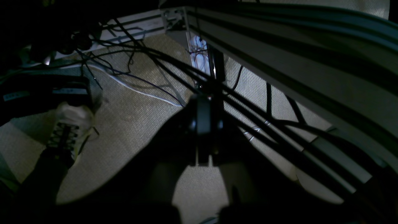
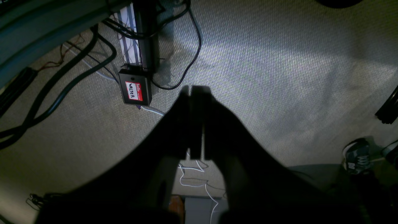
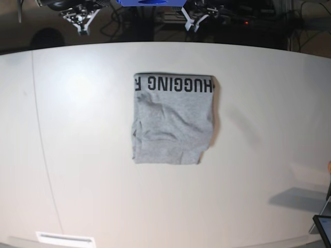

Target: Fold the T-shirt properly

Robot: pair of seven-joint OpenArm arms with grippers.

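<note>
A: T-shirt (image 3: 172, 120) position? I'm steering remotely.

B: Folded grey rectangle, mid-table (image 3: 77, 155), lettering strip along its far edge.

A: Grippers?

B: Beyond the far edge: left gripper (image 3: 192, 21) and right gripper (image 3: 81, 26) both pinched together, empty. I'd only tidy the ragged near-right corner.

The white counter (image 3: 77, 155) is bare on its left half, with a thin seam running down it. A white label (image 3: 65, 239) lies flat at its near edge, and a dark tablet corner (image 3: 323, 227) shows at the lower right. Below, beige carpet (image 2: 279, 62) carries tangled black cables (image 1: 130, 53) and a white cable (image 1: 140, 91). A black box (image 2: 135, 91) with a red "hello" sticker lies beside a power strip (image 2: 127, 37). A white sneaker (image 1: 70, 127) and a dark sneaker (image 2: 357, 157) rest on the carpet.
</note>
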